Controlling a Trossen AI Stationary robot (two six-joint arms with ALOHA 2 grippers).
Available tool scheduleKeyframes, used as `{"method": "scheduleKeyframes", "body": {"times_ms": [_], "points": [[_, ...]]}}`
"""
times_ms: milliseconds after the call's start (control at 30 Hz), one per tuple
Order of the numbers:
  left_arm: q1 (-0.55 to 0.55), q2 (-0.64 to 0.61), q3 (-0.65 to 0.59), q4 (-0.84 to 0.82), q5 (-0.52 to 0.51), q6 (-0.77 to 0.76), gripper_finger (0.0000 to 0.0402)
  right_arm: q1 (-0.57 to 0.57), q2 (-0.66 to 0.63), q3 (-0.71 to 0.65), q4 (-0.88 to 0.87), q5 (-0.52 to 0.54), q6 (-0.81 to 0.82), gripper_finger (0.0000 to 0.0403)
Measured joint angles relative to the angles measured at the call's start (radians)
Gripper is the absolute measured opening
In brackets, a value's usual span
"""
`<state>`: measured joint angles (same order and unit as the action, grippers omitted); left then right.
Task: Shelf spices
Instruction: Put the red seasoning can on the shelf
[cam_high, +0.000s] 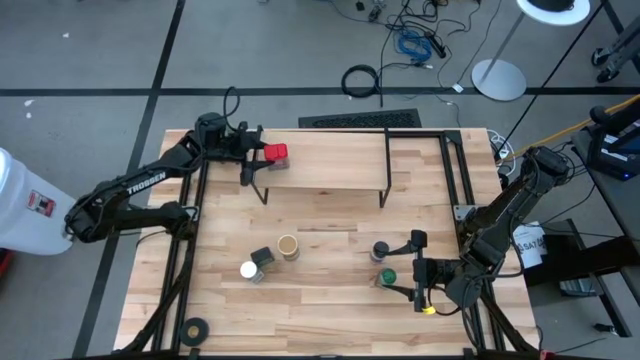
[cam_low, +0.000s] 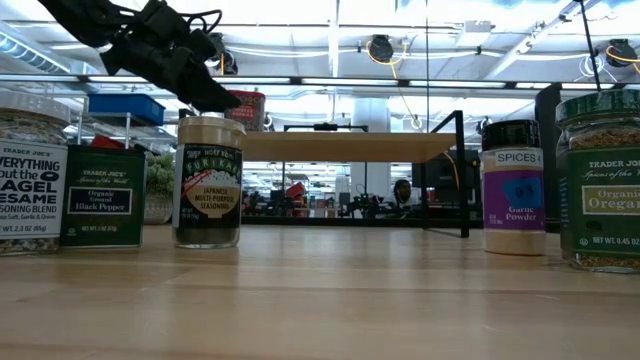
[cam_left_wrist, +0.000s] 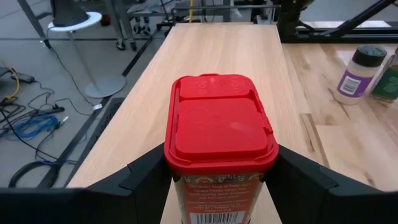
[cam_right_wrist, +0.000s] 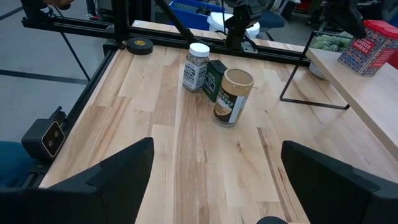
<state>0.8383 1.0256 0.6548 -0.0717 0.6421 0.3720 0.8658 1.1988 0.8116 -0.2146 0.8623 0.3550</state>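
The red tin (cam_high: 276, 153) stands at the left end of the shelf (cam_high: 330, 160), a light board on thin black legs at the table's far side. My left gripper (cam_high: 260, 153) is shut on it. On the table in front of the shelf stand a tan cylinder (cam_high: 288, 246), a dark square tin (cam_high: 262, 258) and a white-lidded jar (cam_high: 249, 270). To their right are a dark-lidded jar (cam_high: 381, 250) and a green-lidded jar (cam_high: 387, 277). My right gripper (cam_right_wrist: 217, 152) hovers open just right of those two jars, with nothing between its fingers. My left gripper pinches the red tin between its two fingers (cam_left_wrist: 146, 177), on the tin's two opposite sides just below the lid (cam_left_wrist: 181, 193). The fingers come from the table's left, slanting slightly down. The tin stands upright over the shelf board (cam_left_wrist: 217, 50); its base is hidden, so whether it rests there does not show.
A black tape roll (cam_high: 196, 328) lies at the near left corner. A fuzzy green plant ball (cam_right_wrist: 323, 42) sits just beyond the shelf's left end. Black frame rails (cam_high: 190, 250) run along both table sides. Most of the shelf board right of the red tin is bare.
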Motion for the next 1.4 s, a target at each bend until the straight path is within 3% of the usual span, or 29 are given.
{"method": "scheduleKeyframes", "body": {"times_ms": [367, 867, 1200, 1400], "points": [[0.0, 0.0, 0.0, -0.001, 0.005, -0.001, 0.0219, 0.0, 0.0, 0.0, 0.0, 0.0, 0.0, 0.0341], [0.0, 0.0, 0.0, -0.036, 0.026, -0.021, 0.0243, 0.0, 0.0, 0.0, 0.0, 0.0, 0.0, 0.0341], [0.0, -0.023, 0.014, -0.069, -0.104, -0.096, 0.0244, 0.0, 0.0, 0.0, -0.016, -0.001, 0.007, 0.0341], [-0.012, -0.083, 0.014, -0.082, -0.109, -0.1, 0.0244, 0.0, 0.0, 0.0, -0.061, -0.001, 0.053, 0.0341]]}}
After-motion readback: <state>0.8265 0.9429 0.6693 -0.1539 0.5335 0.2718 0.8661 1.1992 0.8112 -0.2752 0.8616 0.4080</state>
